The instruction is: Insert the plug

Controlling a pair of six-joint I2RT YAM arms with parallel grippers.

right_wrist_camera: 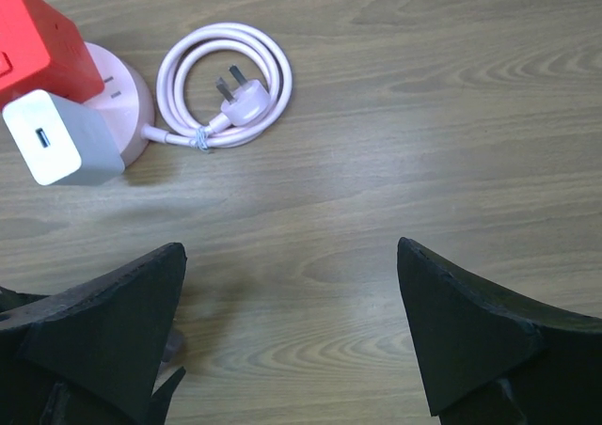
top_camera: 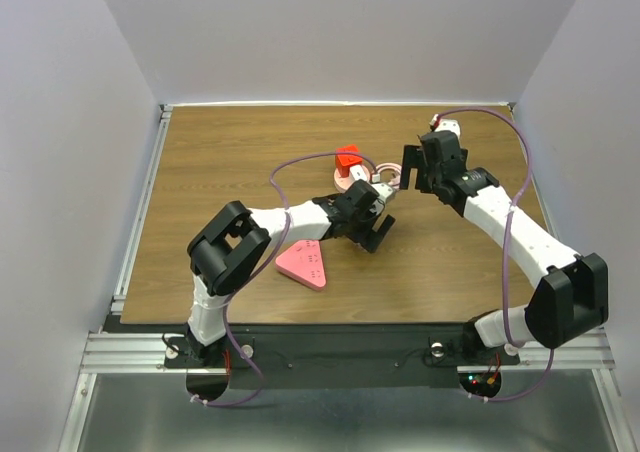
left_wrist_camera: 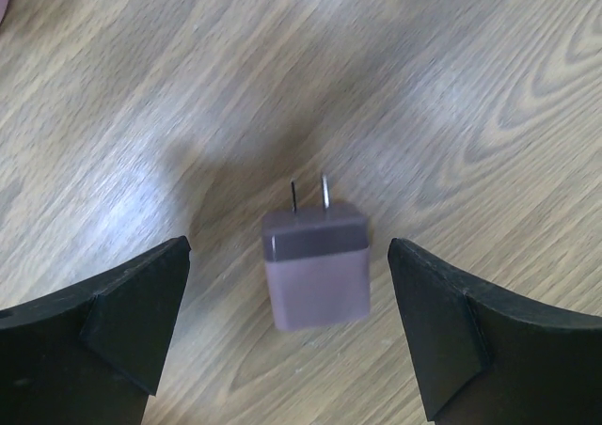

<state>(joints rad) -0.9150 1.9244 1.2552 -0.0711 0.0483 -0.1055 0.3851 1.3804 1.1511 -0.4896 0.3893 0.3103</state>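
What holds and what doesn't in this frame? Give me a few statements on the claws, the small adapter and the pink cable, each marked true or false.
1. The left claw is open, and the small adapter lies on the table between its fingers. True.
2. The right claw is shut on the white charger. False: it is open and holds nothing. The charger sits against the pink socket base.
3. The pink cable lies coiled. True.
4. The adapter's prongs are in a socket. False: they are bare, over the wood.
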